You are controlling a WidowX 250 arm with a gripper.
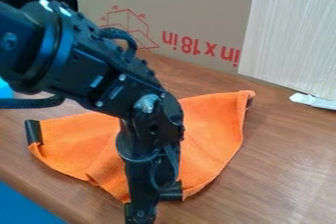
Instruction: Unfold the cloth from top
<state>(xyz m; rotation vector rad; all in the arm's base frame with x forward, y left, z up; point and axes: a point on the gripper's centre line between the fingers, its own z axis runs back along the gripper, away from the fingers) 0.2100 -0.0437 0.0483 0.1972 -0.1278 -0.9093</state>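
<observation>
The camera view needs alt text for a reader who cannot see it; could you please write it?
A rumpled orange cloth lies on a brown wood-grain table, partly hidden by a black robot arm that enters from the upper left. Behind them stand brown cardboard with red print and, at the right, a pale panel.

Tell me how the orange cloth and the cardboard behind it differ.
Pose: the orange cloth lies creased on the table, while the cardboard stands upright behind it.
Colour: the orange cloth is bright, with black pieces at its edge; the cardboard is brown with red print.
Outline: the orange cloth's is uneven and curved, the cardboard's lower edge straight.
Shared: the robot arm partly hides both.
</observation>
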